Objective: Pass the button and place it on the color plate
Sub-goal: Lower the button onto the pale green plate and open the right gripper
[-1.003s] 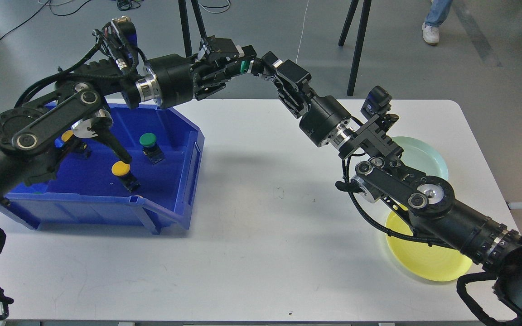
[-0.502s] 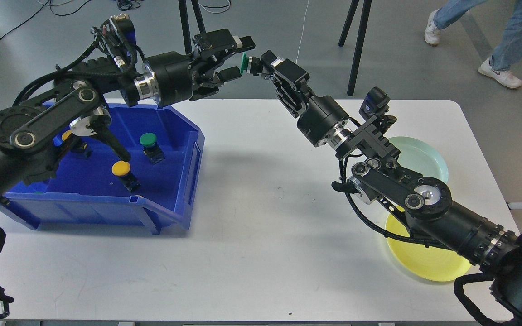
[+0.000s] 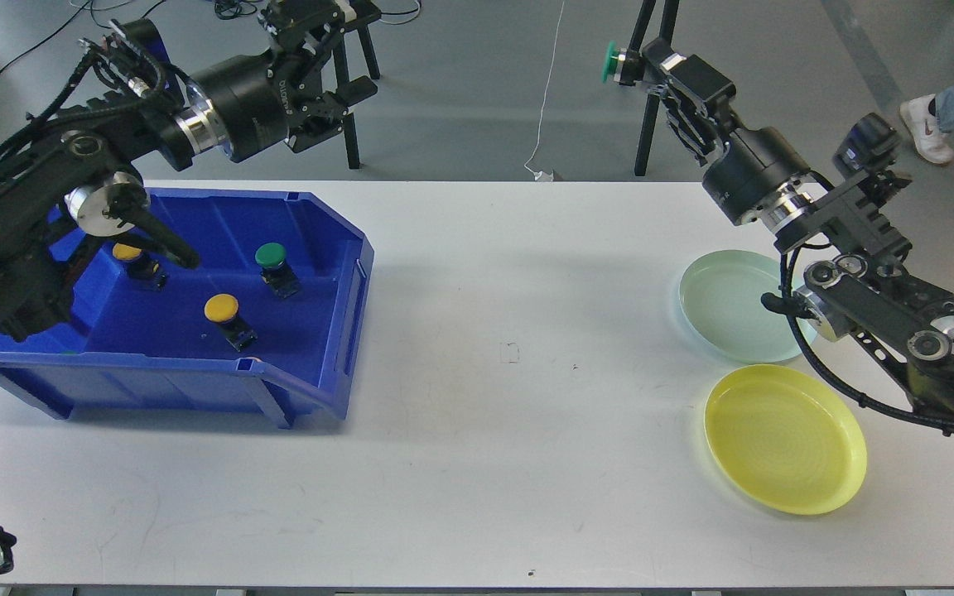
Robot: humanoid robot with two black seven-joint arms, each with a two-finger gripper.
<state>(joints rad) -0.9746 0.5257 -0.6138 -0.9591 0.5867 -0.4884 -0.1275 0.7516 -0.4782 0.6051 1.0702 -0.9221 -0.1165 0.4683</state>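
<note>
A white table [image 3: 477, 430] spreads below me; a blue bin [image 3: 311, 364] sits on its left side, with one green-capped and two yellow-capped buttons in it; a pale green plate [image 3: 721, 310] and a yellow plate [image 3: 783, 439] lie side by side on its right; my left gripper [image 3: 343, 45] hangs above the bin's far edge, fingers spread, holding nothing; my right gripper [image 3: 638, 68] is clamped on the green button [image 3: 612, 61], high beyond the table's far edge.
</note>
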